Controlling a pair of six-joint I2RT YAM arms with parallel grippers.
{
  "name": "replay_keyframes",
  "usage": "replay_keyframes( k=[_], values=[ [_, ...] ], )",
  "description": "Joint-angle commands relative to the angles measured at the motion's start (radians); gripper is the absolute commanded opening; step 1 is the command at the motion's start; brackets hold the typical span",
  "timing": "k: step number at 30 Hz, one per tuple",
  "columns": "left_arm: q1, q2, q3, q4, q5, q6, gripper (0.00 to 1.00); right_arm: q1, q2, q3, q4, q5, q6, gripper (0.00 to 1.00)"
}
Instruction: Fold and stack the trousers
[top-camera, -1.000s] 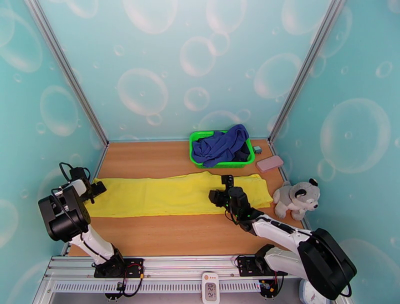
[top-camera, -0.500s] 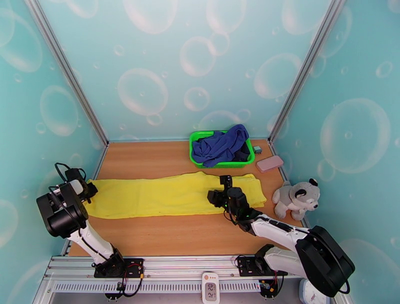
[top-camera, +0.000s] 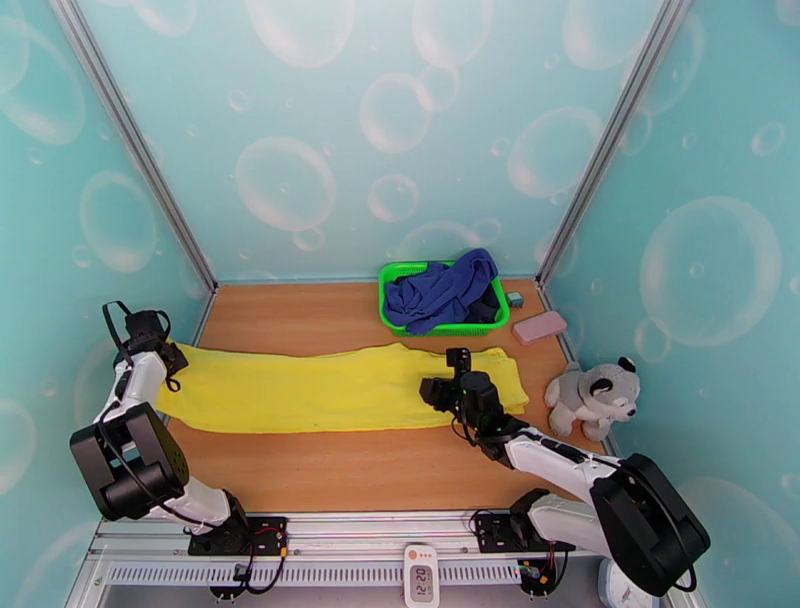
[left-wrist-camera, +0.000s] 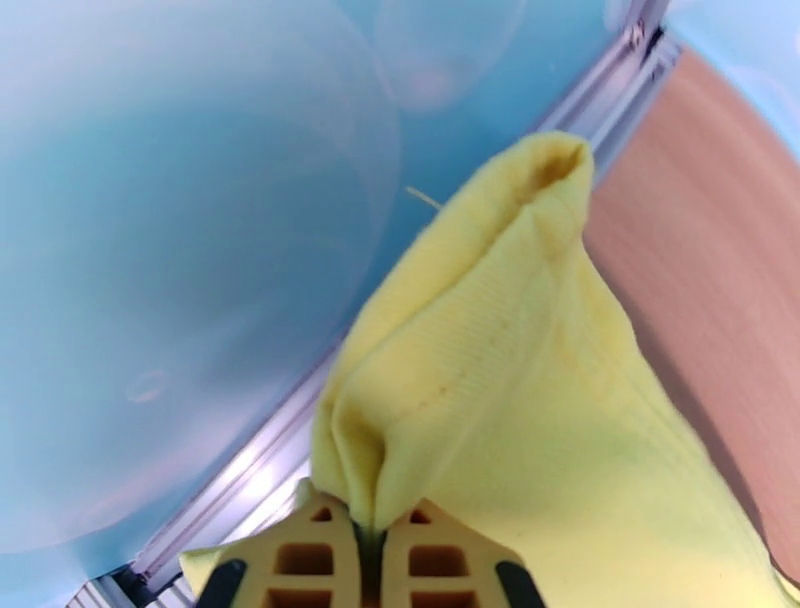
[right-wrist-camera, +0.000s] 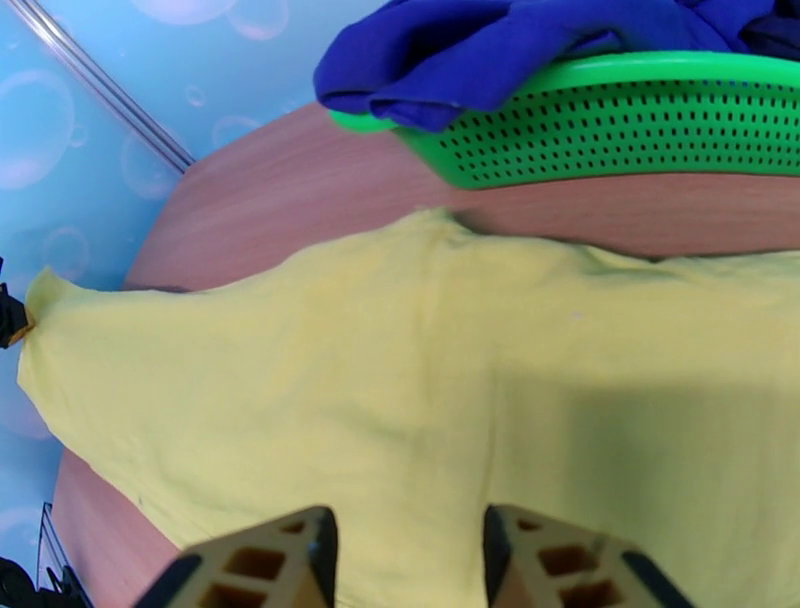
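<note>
Yellow trousers (top-camera: 340, 385) are pinched by L gripper (left-wrist-camera: 368, 535), R gripper (right-wrist-camera: 408, 535) held part-open above; thin pinch may be lost if tugged.

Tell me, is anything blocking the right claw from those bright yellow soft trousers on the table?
Nothing visible does. The right gripper hangs open over the bright yellow soft-fabric trousers, only bare cloth showing between its jaws.
</note>
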Motion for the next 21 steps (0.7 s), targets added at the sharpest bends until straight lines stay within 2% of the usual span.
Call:
replay_keyframes(
  k=[1,6,9,11,13,15,21],
  values=[
    [-0.051,-0.085,0.062,-0.09,-0.01,-0.037,0.0,-0.013,0.011,0.037,-0.024,-0.042,0.016,0.44],
    [-0.216,-0.158,0.087,-0.206,0.008,-0.112,0.0,-0.022,0.045,0.04,0.022,-0.072,0.013,0.44],
    [-0.341,-0.198,0.055,-0.21,0.102,-0.246,0.0,-0.035,0.073,0.051,0.036,-0.103,0.002,0.44],
    [-0.45,-0.218,0.026,-0.186,0.118,-0.342,0.0,-0.054,0.088,0.057,0.049,-0.129,-0.002,0.44],
    [-0.578,-0.226,-0.002,-0.149,0.093,-0.444,0.0,-0.072,0.102,0.06,0.062,-0.157,-0.003,0.44],
    [-0.671,-0.215,-0.017,-0.119,0.065,-0.529,0.0,-0.086,0.111,0.068,0.065,-0.177,-0.007,0.44],
    [-0.877,-0.105,-0.011,-0.039,0.04,-0.685,0.0,-0.106,0.118,0.063,0.078,-0.208,-0.008,0.44]
  ],
)
